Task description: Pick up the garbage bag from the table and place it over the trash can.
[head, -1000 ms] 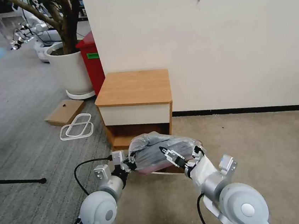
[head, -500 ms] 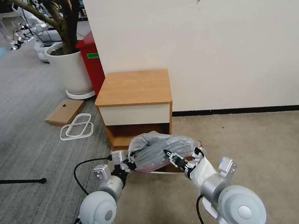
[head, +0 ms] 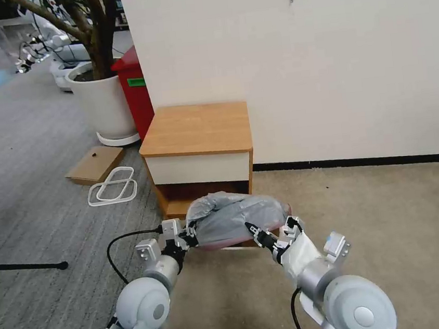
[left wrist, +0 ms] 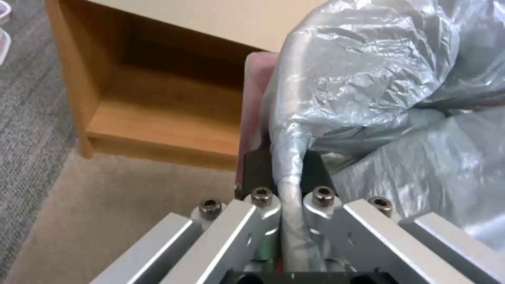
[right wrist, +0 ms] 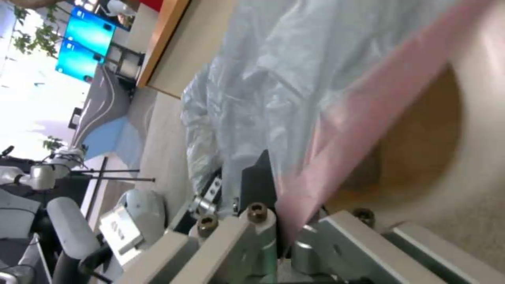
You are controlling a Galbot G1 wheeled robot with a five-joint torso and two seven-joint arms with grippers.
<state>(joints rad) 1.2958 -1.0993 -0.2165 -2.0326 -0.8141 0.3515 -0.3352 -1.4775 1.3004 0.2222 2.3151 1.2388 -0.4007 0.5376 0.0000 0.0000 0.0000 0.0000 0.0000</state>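
Left wrist view showed the left gripper (left wrist: pixel 288 173) with its dark fingers (left wrist: pixel 256 167) pinched together on a bunched fold of the garbage bag (left wrist: pixel 368 90), the plastic squeezed thin between them. Right wrist view showed the right gripper (right wrist: pixel 279 185) likewise clamped on the bag's pinkish rim, one black finger (right wrist: pixel 255 181) pressed against the film.

From the head view, the garbage bag (head: pixel 235 218) hung stretched between the left gripper (head: pixel 191 236) and the right gripper (head: pixel 261 236), low and just in front of the table (head: pixel 197 130). It looked grey, translucent and crinkled, puffed up on top, with a pink edge along its underside. The trash can could not be made out beneath it.

Beyond the table on the left stood a red bin (head: pixel 136 89) and a white plant pot (head: pixel 100 101). A flat piece of cardboard (head: pixel 95 164) and a white wire frame (head: pixel 113 186) lay on the carpet to the left.
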